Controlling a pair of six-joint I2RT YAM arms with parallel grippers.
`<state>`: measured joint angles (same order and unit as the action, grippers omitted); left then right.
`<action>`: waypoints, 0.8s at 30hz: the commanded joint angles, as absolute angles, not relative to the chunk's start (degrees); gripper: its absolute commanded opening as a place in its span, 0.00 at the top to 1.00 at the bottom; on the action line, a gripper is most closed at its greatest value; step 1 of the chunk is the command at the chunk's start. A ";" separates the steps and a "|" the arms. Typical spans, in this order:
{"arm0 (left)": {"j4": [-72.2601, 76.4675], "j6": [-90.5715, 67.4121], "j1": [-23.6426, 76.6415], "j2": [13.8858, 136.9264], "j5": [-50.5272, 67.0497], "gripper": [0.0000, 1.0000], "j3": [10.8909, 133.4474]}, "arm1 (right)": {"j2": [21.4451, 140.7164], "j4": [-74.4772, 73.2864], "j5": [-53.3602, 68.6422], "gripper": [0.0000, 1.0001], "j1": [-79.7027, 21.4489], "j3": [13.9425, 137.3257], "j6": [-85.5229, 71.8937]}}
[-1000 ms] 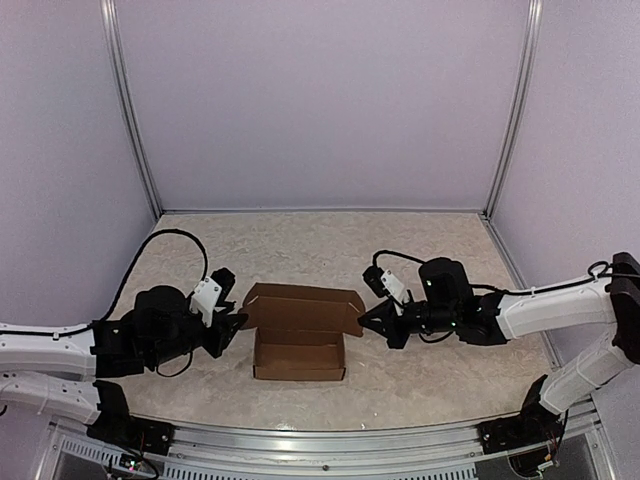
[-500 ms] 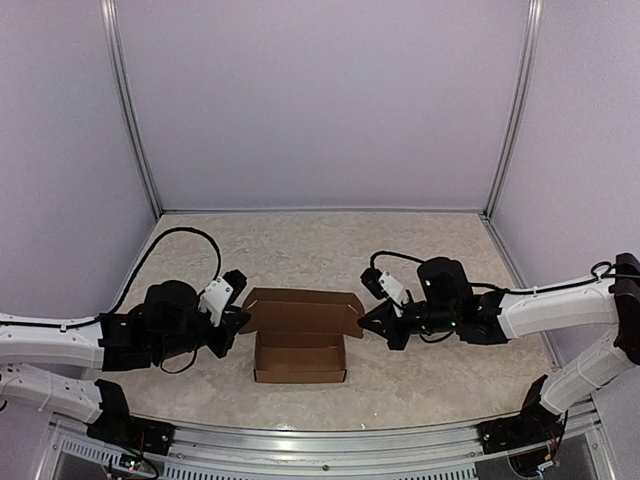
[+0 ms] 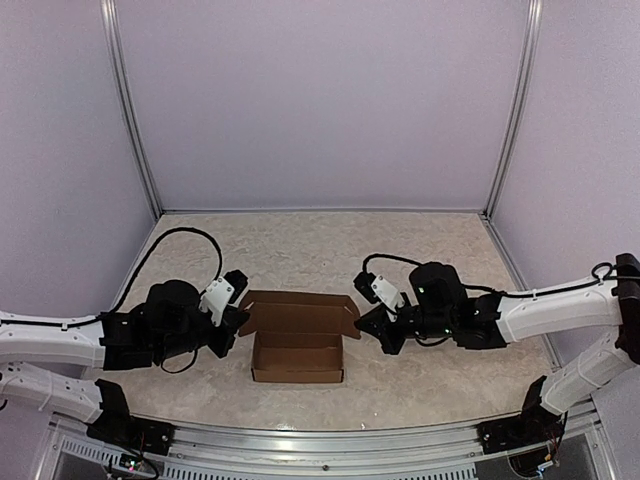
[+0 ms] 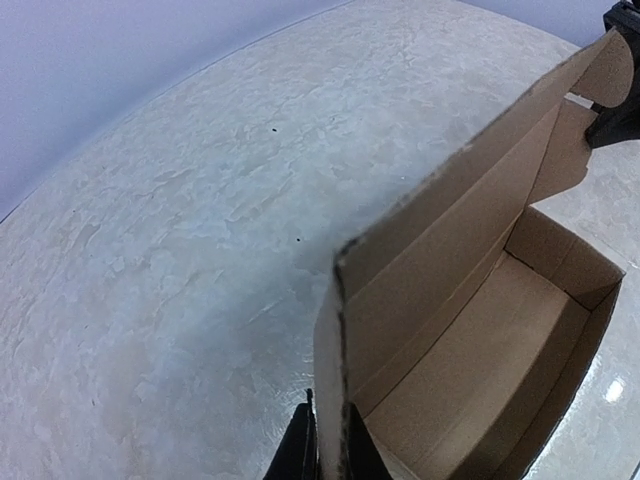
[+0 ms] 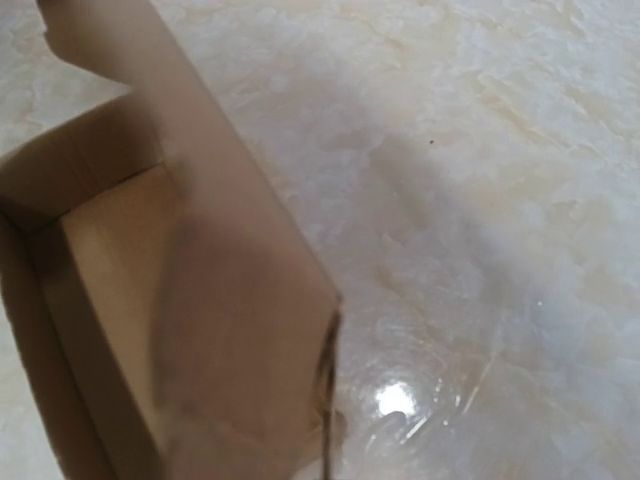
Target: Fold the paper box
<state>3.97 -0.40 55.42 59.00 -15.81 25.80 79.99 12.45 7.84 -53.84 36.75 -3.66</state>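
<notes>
The paper box (image 3: 298,345) is plain brown cardboard, unmarked. It sits on the pale marbled table (image 3: 330,245), toward the near middle, between the two arms. Its tray is formed and open at the top, long side facing us, with the lid panel standing up from the far wall and a small tab at each end of that panel. In the left wrist view the box (image 4: 470,330) shows its bare inner floor and creased walls.

Both arms reach low over the table and point inward at the box's ends. The left gripper (image 3: 238,322) meets the lid's left end; its dark fingers (image 4: 298,445) are on either side of the thin cardboard edge, closing on it. The right gripper (image 3: 365,327) touches the lid's right end. Its jaws are closed and, we think, clamped on that end tab, though its own wrist view is blurred and shows only the box (image 5: 150,300).
</notes>
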 commanded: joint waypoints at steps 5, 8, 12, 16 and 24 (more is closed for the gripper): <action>0.23 -2.30 55.54 59.72 -19.92 0.98 28.87 | 81.03 9.32 0.69 1.00 -56.88 38.14 -4.38; 0.18 -2.91 55.86 61.54 -20.39 1.00 29.55 | 81.35 10.13 -0.97 1.00 -57.50 38.28 -5.39; 0.18 -3.97 57.13 63.74 -21.10 1.00 30.55 | 82.01 10.55 -4.46 1.00 -58.79 39.17 -7.50; 0.70 -5.25 58.38 65.54 -21.89 1.00 31.47 | 82.80 11.17 -7.29 1.00 -60.24 40.58 -11.42; 1.94 -9.48 61.72 70.63 -25.68 1.00 35.06 | 86.12 13.16 -17.61 1.00 -65.25 42.81 -18.76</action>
